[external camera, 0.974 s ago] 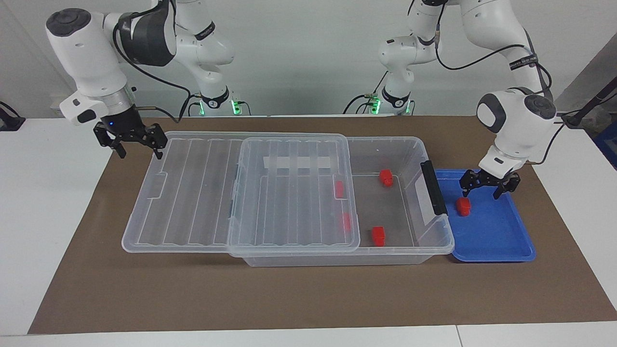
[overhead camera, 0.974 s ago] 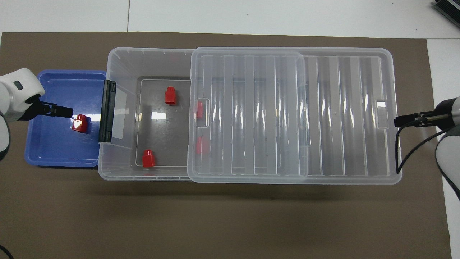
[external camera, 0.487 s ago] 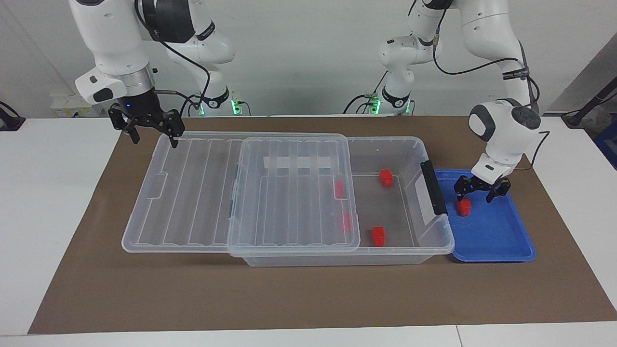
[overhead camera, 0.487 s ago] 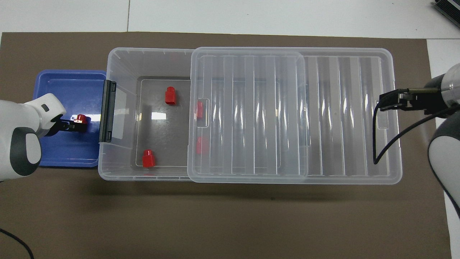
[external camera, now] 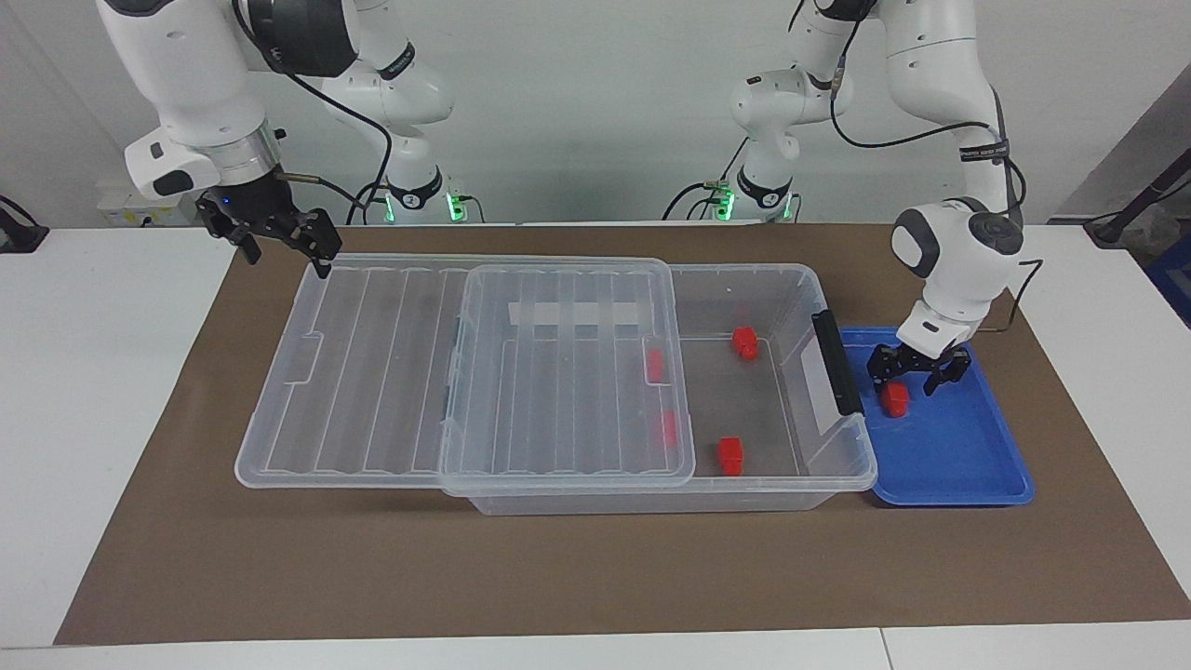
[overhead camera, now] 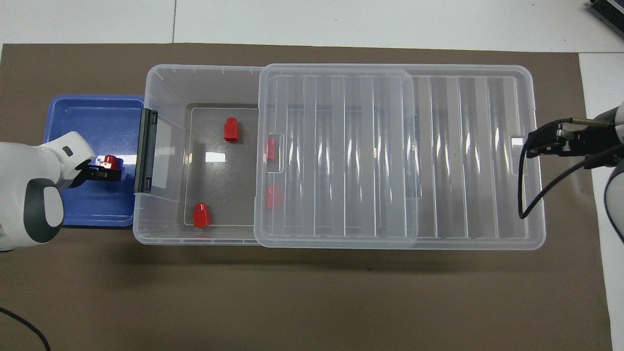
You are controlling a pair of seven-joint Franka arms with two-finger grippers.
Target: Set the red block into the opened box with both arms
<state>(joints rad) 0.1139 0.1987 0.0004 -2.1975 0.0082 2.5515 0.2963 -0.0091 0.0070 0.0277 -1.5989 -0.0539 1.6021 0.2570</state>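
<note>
One red block [external camera: 896, 398] [overhead camera: 110, 161] lies in the blue tray [external camera: 958, 465] [overhead camera: 83, 209], beside the box's black handle [external camera: 836, 363]. My left gripper [external camera: 905, 384] [overhead camera: 111, 168] is down over this block, open, with a finger on each side of it. The clear box [external camera: 744, 272] [overhead camera: 161, 78] has its ribbed lid [external camera: 391, 372] [overhead camera: 463, 146] slid toward the right arm's end, so the handle end is uncovered. My right gripper [external camera: 287, 262] [overhead camera: 529, 144] hangs open over the lid's end nearest the right arm, holding nothing.
Two red blocks [external camera: 744, 341] [external camera: 730, 456] lie on the box's uncovered floor. Two more [external camera: 655, 366] [external camera: 666, 428] show through the lid's edge. A brown mat [external camera: 595, 568] covers the table under everything.
The left gripper has come down around the tray's red block and its fingers have narrowed. The right gripper has risen and moved slightly in over the lid's end.
</note>
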